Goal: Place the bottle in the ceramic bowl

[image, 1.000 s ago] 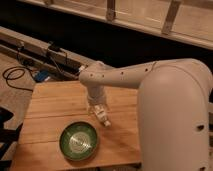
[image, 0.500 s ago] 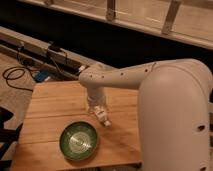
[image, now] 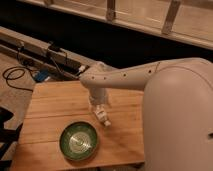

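The dark green ceramic bowl (image: 78, 141), pale and ringed inside, sits near the front edge of the wooden table (image: 50, 105). My gripper (image: 102, 116) points down over the table's middle, just right of and behind the bowl. It is part open over the small white bottle (image: 106, 121), whose lower end sticks out tilted below the fingers, on the wood. The bottle's upper part is hidden by the gripper.
My white arm (image: 130, 77) reaches in from the right, and its bulky body (image: 177, 120) covers the table's right side. Behind the table run a dark rail (image: 35, 47) and cables (image: 15, 75) on the floor at left.
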Available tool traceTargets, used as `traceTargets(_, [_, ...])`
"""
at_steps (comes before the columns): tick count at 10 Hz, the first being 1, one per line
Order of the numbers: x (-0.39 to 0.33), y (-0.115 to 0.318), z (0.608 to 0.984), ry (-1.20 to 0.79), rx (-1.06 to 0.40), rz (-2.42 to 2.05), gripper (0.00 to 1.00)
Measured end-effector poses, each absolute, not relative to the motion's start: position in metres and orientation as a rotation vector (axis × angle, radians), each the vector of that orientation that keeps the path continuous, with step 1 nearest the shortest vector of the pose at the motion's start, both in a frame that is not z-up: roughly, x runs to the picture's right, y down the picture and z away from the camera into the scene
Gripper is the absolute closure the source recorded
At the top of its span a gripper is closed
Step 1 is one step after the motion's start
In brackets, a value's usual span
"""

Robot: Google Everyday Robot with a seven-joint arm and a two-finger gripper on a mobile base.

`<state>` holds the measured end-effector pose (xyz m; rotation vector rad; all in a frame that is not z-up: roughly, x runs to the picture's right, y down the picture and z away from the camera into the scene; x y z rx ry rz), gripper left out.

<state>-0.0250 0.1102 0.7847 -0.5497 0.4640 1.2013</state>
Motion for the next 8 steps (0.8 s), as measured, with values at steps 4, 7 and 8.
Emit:
traceTargets(4, [-0.0203, 0.1151, 0.7888, 0.459, -0.557, 1.207, 0.35])
traceTargets(7, [-0.0211, 0.1157, 0.7893, 0.458, -0.560, 1.208, 0.35])
traceTargets(8, [-0.0197, 0.1178, 0.7909, 0.461, -0.566, 1.209, 0.35])
